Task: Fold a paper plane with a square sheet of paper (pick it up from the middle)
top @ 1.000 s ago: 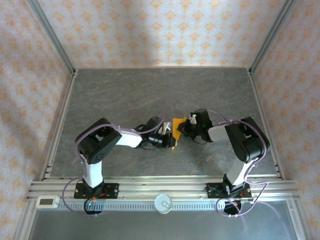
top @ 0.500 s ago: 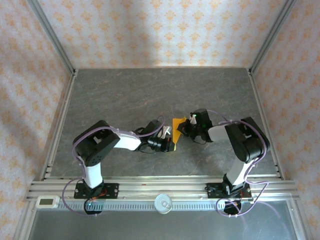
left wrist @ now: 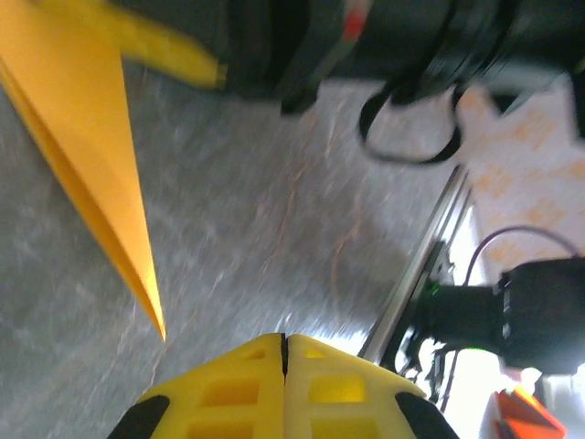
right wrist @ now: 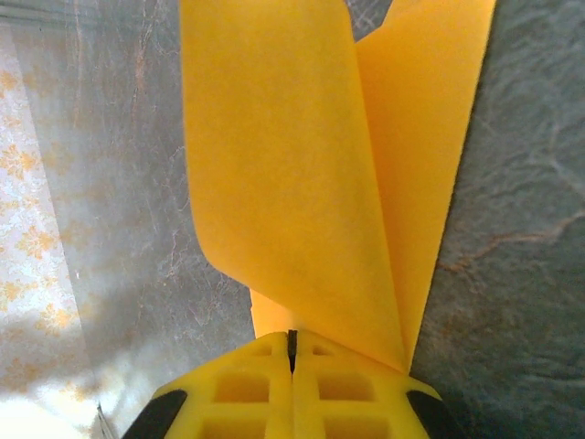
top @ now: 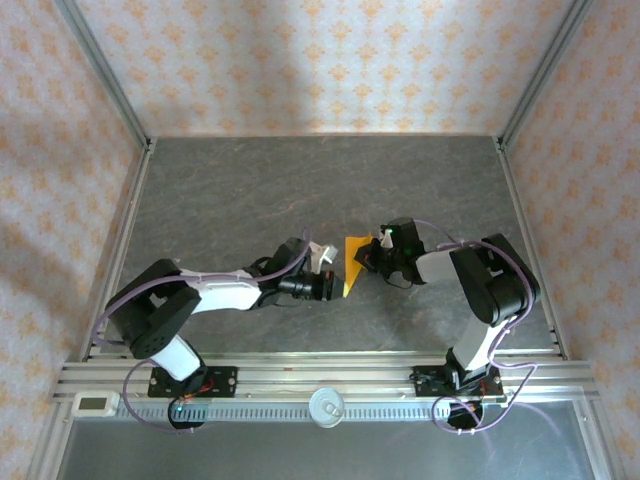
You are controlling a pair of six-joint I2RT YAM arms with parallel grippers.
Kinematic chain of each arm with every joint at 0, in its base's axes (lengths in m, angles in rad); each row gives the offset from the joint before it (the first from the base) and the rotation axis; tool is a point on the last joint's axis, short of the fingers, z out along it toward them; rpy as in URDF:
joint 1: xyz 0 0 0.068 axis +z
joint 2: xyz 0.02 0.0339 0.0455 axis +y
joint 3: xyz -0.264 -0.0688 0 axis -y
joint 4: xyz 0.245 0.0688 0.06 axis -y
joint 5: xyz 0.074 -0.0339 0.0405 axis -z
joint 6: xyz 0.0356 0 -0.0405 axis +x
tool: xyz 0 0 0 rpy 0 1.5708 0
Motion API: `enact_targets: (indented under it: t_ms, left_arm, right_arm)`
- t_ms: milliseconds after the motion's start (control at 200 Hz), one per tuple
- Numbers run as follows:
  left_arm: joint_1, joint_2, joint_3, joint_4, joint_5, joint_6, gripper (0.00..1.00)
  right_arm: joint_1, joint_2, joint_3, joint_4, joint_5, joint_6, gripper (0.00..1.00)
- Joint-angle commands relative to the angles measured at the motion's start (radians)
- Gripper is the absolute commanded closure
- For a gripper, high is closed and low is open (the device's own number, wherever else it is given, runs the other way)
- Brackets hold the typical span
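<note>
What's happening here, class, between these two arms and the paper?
The right pincer is shut on the orange paper, already folded into a pointed shape, and holds it over the middle of the grey table. The left pincer is shut and empty, close to the paper's pointed tip but apart from it.

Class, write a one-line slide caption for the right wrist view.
Right gripper, jaws shut, pinches the folded orange paper plane, grey table behind.
</note>
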Motion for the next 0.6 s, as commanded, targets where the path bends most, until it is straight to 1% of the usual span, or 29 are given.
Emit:
enact_targets:
  t_ms: [0, 145, 290, 375, 455, 591]
  left_arm:
    - [0.047, 0.043, 0.042, 0.071, -0.028, -0.062, 0.96]
    - [0.054, 0.173, 0.158, 0.068, -0.008, -0.097, 0.98]
    - [0.055, 0.263, 0.222, 0.09, 0.005, -0.118, 0.98]
    - [0.053, 0.302, 0.256, 0.06, 0.022, -0.109, 0.98]
    - [0.051, 0.334, 0.282, -0.01, 0.022, -0.087, 0.99]
    - [0.036, 0.373, 0.266, -0.067, 0.022, -0.058, 0.99]
  right_arm:
    - [0.005, 0.078, -0.043, -0.121, 0.173, -0.02, 1.0]
    - [0.007, 0.076, -0.043, -0.119, 0.168, -0.017, 1.0]
    - [0.01, 0.07, -0.048, -0.116, 0.167, -0.014, 1.0]
    - [0.01, 0.07, -0.048, -0.117, 0.166, -0.012, 1.0]
    - [0.01, 0.073, -0.048, -0.116, 0.168, -0.012, 1.0]
    - [0.011, 0.078, -0.05, -0.114, 0.172, -0.011, 1.0]
